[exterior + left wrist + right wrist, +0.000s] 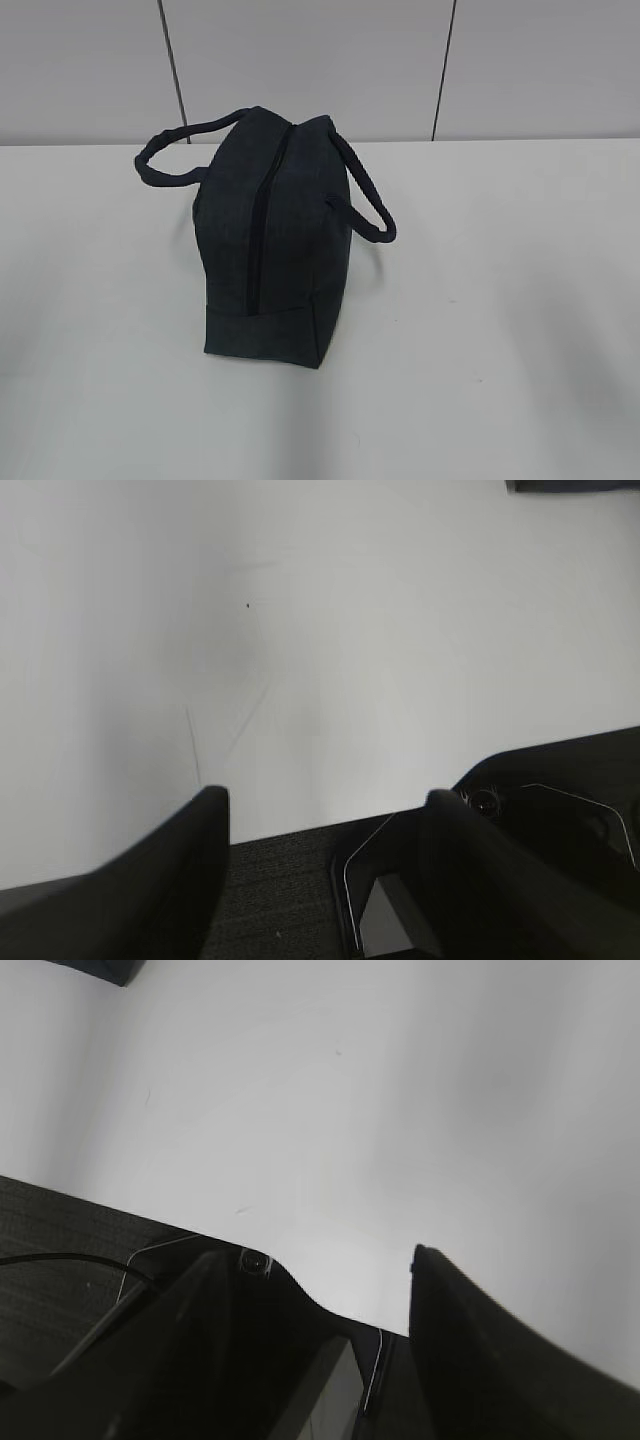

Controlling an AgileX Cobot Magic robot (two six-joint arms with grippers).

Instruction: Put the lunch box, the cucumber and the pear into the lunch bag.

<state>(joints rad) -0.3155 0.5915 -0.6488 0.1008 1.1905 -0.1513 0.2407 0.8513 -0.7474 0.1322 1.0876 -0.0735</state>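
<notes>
Lunch bag (270, 240) sits alone on my white desk (500, 330), toward the far edge and a little left of the middle, its dark fabric upright and its zipper (262, 225) running as a closed dark line along the top toward the near end. One padded handle (170, 160) loops out on the left, the other handle (365, 200) droops on the right. Behind the desk's far edge rises a grey panelled wall (520, 60).

My left claw (325, 880) hangs over the near edge of the desk, fingers spread wide with nothing between them; only bare desk (350, 630) lies ahead, and a dark corner of the bag (570, 485) peeks in at the top right of that wrist view. My right claw (315, 1345) is likewise spread wide and holds nothing, over the near edge, with a sliver of the bag (95, 968) at the top left. Neither claw touches the bag; both are well apart from it.

Lunch box, cucumber and pear: I cannot see them in any view.
</notes>
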